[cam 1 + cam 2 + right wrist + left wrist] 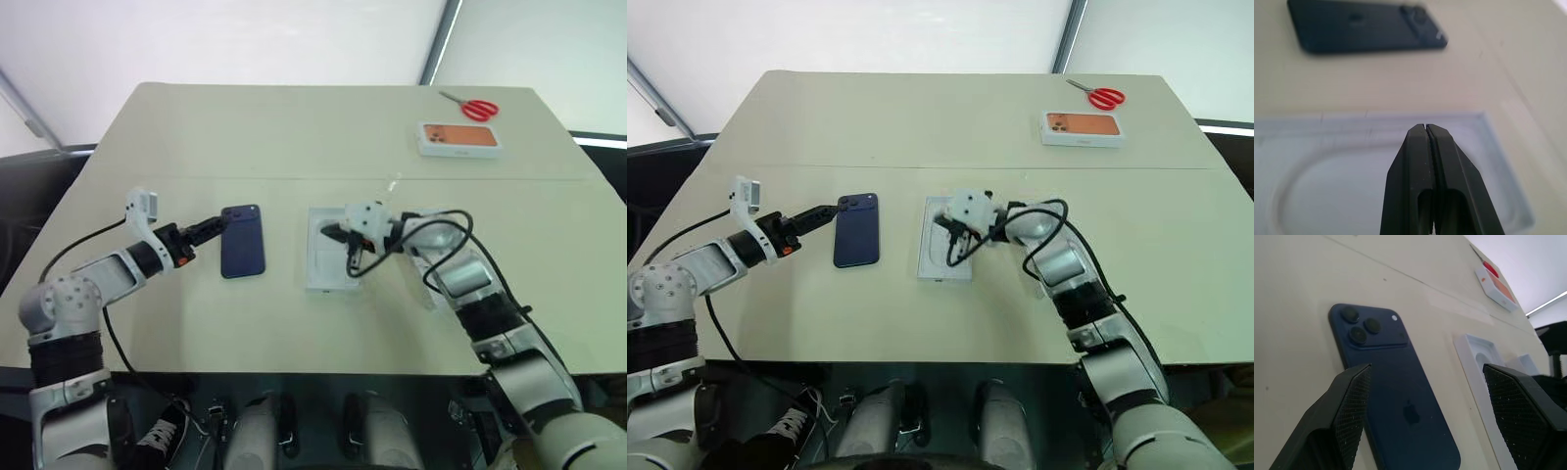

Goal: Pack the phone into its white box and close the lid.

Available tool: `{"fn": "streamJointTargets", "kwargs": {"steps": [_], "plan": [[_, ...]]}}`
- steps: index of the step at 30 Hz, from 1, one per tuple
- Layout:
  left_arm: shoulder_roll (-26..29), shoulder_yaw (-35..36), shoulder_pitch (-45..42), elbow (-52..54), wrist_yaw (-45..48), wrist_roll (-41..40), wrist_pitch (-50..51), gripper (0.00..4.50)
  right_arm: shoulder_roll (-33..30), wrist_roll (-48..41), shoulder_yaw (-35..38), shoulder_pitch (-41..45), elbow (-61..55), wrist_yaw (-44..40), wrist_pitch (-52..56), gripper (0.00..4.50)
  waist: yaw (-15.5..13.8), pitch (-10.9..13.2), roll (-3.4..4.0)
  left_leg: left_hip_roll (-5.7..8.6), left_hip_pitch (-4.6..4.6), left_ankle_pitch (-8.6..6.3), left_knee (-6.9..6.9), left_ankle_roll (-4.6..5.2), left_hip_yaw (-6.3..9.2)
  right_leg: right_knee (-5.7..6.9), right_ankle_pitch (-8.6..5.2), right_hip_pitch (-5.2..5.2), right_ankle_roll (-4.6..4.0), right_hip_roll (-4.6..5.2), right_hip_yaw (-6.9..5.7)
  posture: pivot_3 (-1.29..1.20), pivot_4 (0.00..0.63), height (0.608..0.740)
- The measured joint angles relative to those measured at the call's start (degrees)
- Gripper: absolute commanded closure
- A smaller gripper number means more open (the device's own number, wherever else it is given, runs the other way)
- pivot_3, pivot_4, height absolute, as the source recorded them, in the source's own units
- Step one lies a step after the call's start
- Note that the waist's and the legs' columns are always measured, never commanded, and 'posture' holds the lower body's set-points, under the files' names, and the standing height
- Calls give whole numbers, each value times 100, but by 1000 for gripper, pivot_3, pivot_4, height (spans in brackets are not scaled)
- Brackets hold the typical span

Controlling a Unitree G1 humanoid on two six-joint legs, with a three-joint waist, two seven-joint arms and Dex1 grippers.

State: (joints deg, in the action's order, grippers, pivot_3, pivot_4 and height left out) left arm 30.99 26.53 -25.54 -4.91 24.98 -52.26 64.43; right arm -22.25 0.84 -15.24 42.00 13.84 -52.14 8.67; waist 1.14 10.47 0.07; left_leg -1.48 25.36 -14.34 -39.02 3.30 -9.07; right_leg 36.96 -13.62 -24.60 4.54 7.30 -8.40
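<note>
The dark blue phone [243, 241] lies back up on the tan table, its camera cluster at the far end. My left gripper [219, 227] is open at the phone's left edge, and in the left wrist view its fingers [1347, 401] stand to either side of the phone [1400, 401] without touching it. My right gripper [333, 233] is shut and empty, its tip [1426, 126] just above a white insert [325, 257] with an oval recess. A white cardboard edge [428, 292] shows under my right forearm. I cannot tell whether it is the white box or the lid.
A white box with an orange phone picture [458, 138] sits at the far right of the table, with red scissors [477, 108] behind it. A seam [245, 178] runs across the table top. The table's front edge [294, 370] is close below the arms.
</note>
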Motion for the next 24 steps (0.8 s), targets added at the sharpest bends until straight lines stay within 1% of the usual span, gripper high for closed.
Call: {"fn": "streamJointTargets", "kwargs": {"steps": [4,8,12,15,20,24], "plan": [[-7,402,-71,-345,-206,-345,441,673,503,52,-118,388,358,142,-137,4448,-11,0,-1,1,1,-1,0,-1,0,0,0,0,0,-10,1,0,150,738],[-47,502,-193,-563,-393,-465,723,673,903,334,-429,651,1103,295,-455,4448,-24,-1,-2,6,1,-7,0,-13,0,1,0,1,0,-9,5,0,150,738],[-221,305,-192,-771,-423,-413,851,673,1257,812,-887,983,1976,449,-631,4448,9,-1,-1,1,1,-4,1,-14,-2,5,0,-3,-1,-17,7,0,150,738],[-247,186,-235,-768,-404,-338,785,673,1358,1089,-1038,1162,2542,599,-652,4448,-4,-1,-1,3,0,-6,0,-18,-3,6,0,-2,-1,-16,8,0,150,738],[-357,98,-256,-718,-409,-207,696,673,1549,1213,-1049,1503,3125,559,-688,4448,-1,-3,0,1,-6,-3,3,-26,-1,9,0,1,-2,-18,11,0,150,738],[-344,-44,-258,-718,-326,-44,595,673,1679,1375,-1091,1643,3377,610,-830,4448,-4,-10,1,2,-10,-4,5,-27,-2,9,0,5,-2,-17,11,0,150,738]]}}
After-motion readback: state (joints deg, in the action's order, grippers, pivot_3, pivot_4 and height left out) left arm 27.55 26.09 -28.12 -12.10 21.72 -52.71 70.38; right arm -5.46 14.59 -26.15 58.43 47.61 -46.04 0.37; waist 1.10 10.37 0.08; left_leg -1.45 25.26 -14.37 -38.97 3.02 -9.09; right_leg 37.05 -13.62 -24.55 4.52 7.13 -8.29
